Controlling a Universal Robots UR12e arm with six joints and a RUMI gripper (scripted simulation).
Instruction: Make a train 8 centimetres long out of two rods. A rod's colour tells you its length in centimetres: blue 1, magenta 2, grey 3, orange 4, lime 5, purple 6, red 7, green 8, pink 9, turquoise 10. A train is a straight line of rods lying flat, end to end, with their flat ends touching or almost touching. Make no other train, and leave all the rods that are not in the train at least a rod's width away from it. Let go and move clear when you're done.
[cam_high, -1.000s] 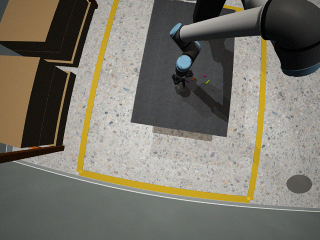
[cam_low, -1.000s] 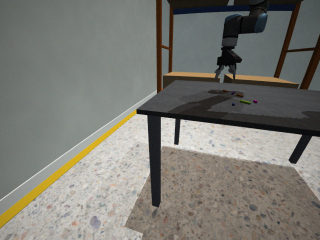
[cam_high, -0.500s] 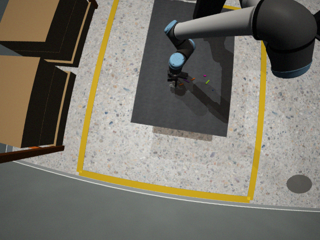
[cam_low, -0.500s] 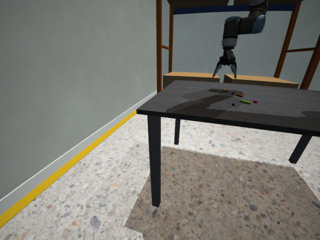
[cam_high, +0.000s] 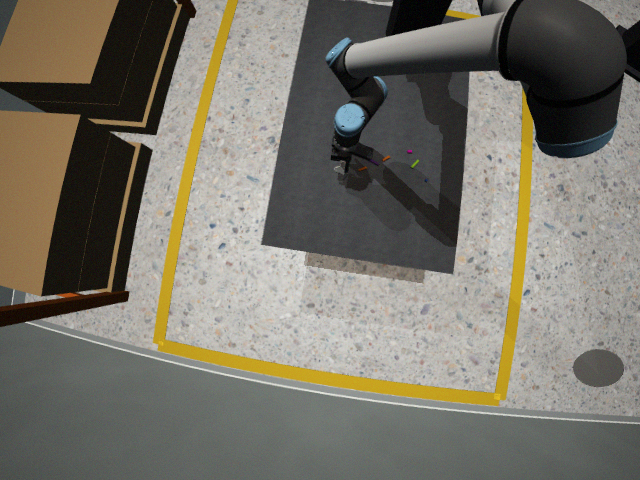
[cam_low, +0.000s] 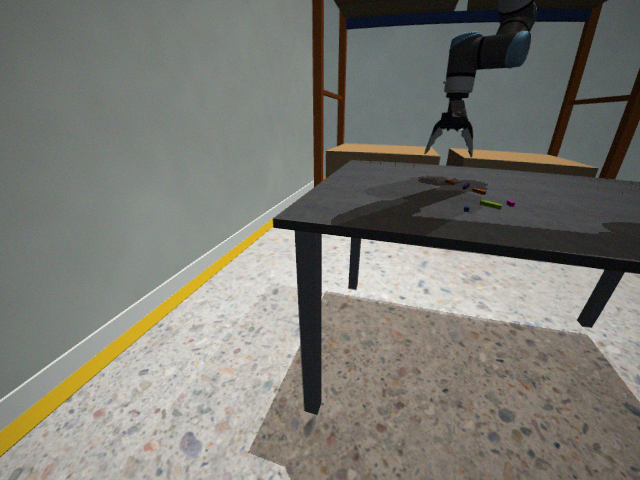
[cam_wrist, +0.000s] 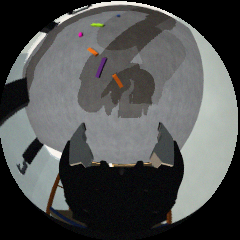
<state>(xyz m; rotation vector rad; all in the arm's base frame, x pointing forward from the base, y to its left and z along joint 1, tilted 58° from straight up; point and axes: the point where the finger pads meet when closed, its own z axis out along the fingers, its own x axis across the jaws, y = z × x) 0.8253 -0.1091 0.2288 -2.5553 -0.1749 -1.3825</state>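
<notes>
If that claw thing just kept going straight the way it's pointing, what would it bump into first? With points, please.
Most likely the dark tabletop (cam_high: 310, 206) (cam_low: 382, 178) (cam_wrist: 55, 110): the open gripper (cam_high: 343, 168) (cam_low: 448, 153) (cam_wrist: 121, 123) points down. The nearest orange rod (cam_high: 362, 168) (cam_low: 450, 181) (cam_wrist: 118, 81) lies close to that line, though depth is hard to judge.

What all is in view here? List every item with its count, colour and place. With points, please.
Orange rods: two, orange, on the table (cam_high: 315, 206) (cam_low: 392, 206), one on each side of the purple rod
Purple rod: one, purple, between the orange rods (cam_wrist: 117, 81)
Lime rod: one, lime (cam_high: 415, 163) (cam_low: 490, 204) (cam_wrist: 97, 25), between the magenta and blue rods
Magenta rod: one, magenta (cam_high: 409, 151) (cam_low: 510, 203) (cam_wrist: 80, 34), beside the lime
Blue rod: one, blue (cam_high: 425, 180) (cam_low: 466, 208) (cam_wrist: 118, 15), beyond the lime
Boxes: two, tan-topped (cam_high: 31, 201) (cam_low: 382, 150), behind the table
Uprights: several, orange-brown (cam_low: 318, 103), around the boxes
Floor tape: yellow (cam_high: 330, 374) (cam_low: 155, 316)
Arm: one, grey, black and blue (cam_high: 423, 51) (cam_low: 462, 56)
Gripper: one, black and grey, open above the table (cam_low: 448, 152) (cam_wrist: 121, 142)
</notes>
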